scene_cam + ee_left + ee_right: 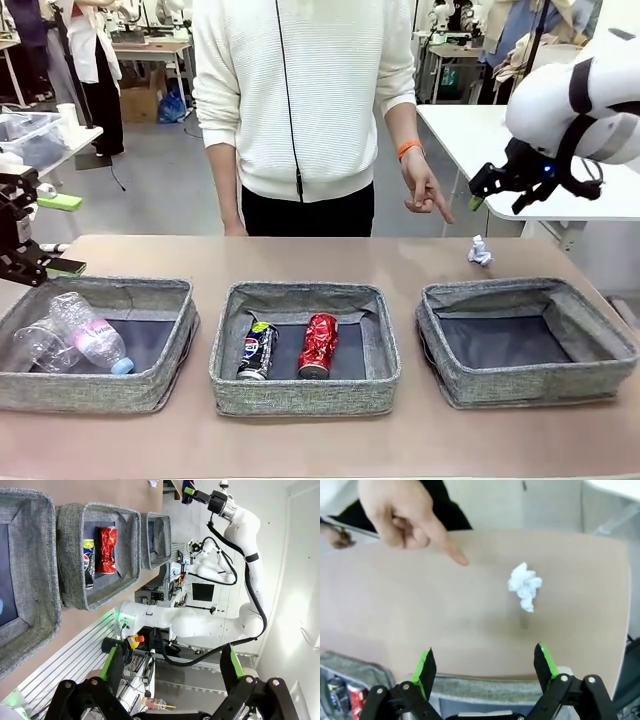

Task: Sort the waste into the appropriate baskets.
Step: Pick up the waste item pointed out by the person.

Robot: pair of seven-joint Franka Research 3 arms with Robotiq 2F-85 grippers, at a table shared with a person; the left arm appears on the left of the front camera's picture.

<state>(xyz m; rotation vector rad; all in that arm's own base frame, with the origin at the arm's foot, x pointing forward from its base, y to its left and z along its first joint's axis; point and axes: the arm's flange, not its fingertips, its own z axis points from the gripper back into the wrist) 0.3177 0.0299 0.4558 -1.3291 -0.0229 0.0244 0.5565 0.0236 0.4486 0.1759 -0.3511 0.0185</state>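
Observation:
A crumpled white paper wad (pixel 480 251) (pixel 524 586) lies on the table behind the right basket (pixel 527 386). My right gripper (pixel 496 193) (pixel 485 665) hangs open in the air above and near it, nothing between its fingers. The person's hand (pixel 424 194) (pixel 405 520) points a finger down toward the wad. A clear bottle with blue cap (pixel 90 333) and a clear plastic cup (pixel 35 348) lie in the left basket (pixel 95 390). Side by side in the middle basket (pixel 305 395) (pixel 75 540) are the dark blue can (pixel 256 350) (pixel 88 562) and the red can (pixel 319 345) (pixel 106 549). My left gripper (pixel 60 235) (pixel 171 662) is open at the table's left edge.
The right basket's dark bottom is bare. The person stands at the far side, behind the middle basket. A white table (pixel 520 130) stands beyond the right corner. Bare tabletop runs behind and in front of the baskets.

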